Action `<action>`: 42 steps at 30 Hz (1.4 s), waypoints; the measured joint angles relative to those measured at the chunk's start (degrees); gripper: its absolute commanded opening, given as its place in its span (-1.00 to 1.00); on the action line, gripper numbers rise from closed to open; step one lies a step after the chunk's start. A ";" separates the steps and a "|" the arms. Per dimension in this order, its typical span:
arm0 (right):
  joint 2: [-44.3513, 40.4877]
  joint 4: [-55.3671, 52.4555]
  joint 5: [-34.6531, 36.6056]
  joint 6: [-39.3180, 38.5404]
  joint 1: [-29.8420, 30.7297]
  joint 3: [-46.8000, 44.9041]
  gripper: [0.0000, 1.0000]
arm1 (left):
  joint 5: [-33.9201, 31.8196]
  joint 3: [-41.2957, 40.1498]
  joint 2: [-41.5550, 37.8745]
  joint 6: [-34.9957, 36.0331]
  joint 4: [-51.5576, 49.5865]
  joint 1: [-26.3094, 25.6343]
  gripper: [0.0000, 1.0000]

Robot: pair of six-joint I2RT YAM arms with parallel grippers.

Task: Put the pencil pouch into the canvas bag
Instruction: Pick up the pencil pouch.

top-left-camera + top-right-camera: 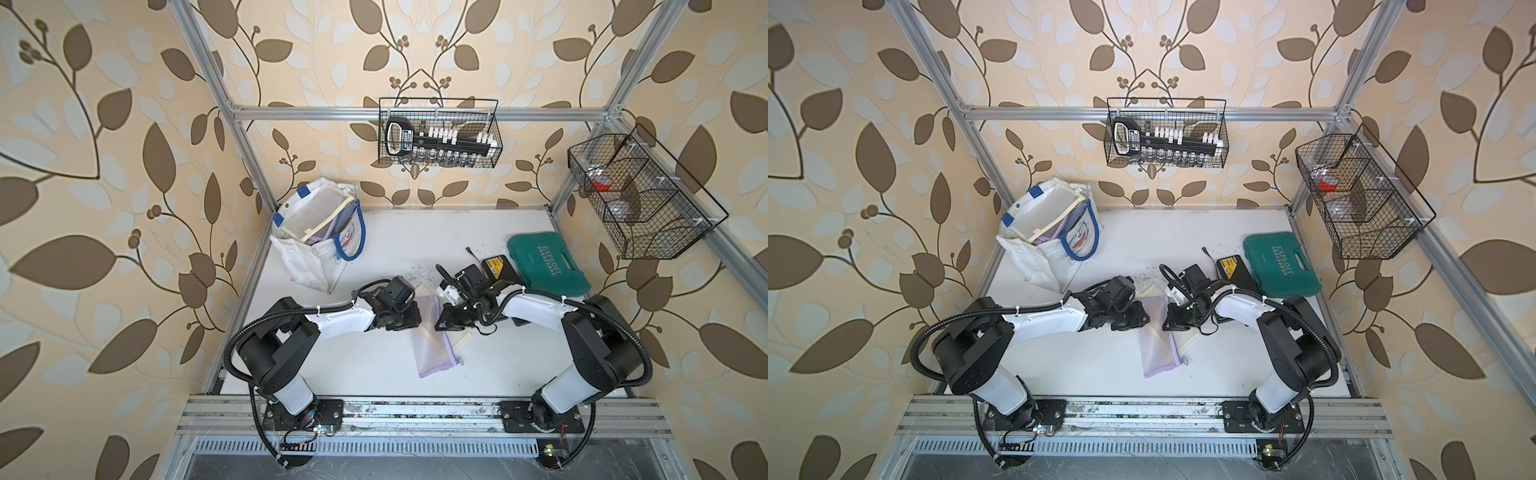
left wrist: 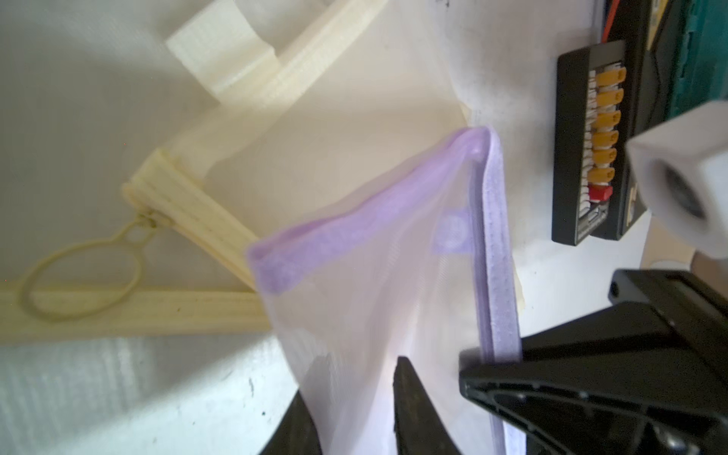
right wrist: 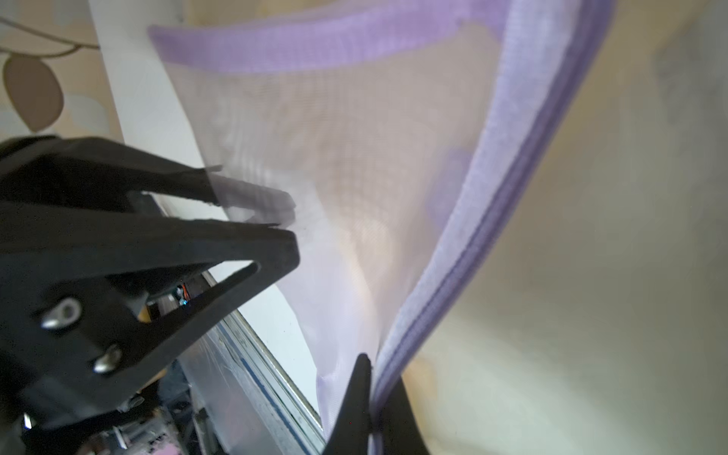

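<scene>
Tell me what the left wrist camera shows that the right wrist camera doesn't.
Only the left wrist view shows a cream ring pull and a black device with orange tabs. Only the right wrist view shows a brown wallpaper leaf and the table's metal rail. Both show the purple mesh pouch, with the right tool shut on its zip edge.

Top views were bright, with even, diffuse light and only soft shadows on the white table. They were sharp at centre, but the frame posts bowed toward the edges. Wrist views were softer. The pouch was blurred close up. The right wrist background was hazy, washed out and unfocused.
</scene>
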 measured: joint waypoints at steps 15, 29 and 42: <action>-13.46 2.03 -8.85 0.74 -3.87 6.25 -1.00 | 10.23 -0.81 -25.27 3.85 -6.84 17.44 0.92; -13.60 17.14 -19.34 14.95 -4.87 18.14 -1.00 | 21.44 4.90 -26.71 -0.92 4.33 19.39 0.28; -11.34 18.21 -19.76 18.45 -4.87 18.16 0.23 | 22.53 4.17 -29.40 0.68 4.85 19.47 -1.00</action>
